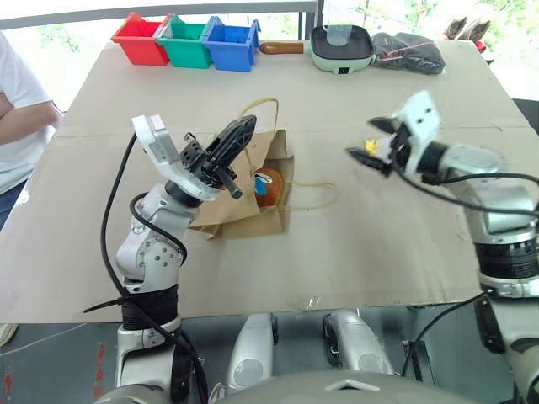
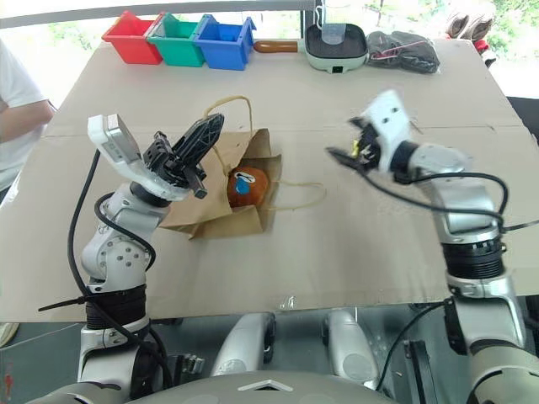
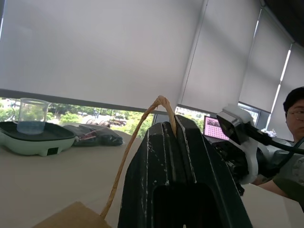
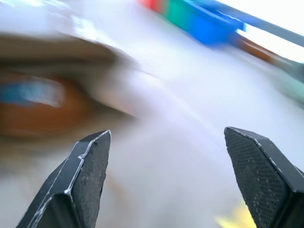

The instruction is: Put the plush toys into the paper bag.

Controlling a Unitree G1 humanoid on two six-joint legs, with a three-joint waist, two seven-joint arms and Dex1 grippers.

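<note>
Left eye view: left gripper (image 1: 238,135) pinches 1 handle (image 3: 142,137) of the paper bag (image 1: 244,198).
The right gripper (image 1: 370,151) hangs empty, jaws wide, right of the bag; the brown bear head (image 2: 247,186) lies inside its mouth on the table (image 1: 354,244).

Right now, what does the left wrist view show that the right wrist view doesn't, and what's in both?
Left wrist view: the left gripper shut on the paper bag's handle, with a green pan holding a clear cup, a dark cloth bundle and a person beyond.

Right wrist view: the right gripper with fingers open, the brown bear head in the bag's mouth, and the coloured bins.

Both: the tan table and the paper bag.
</note>
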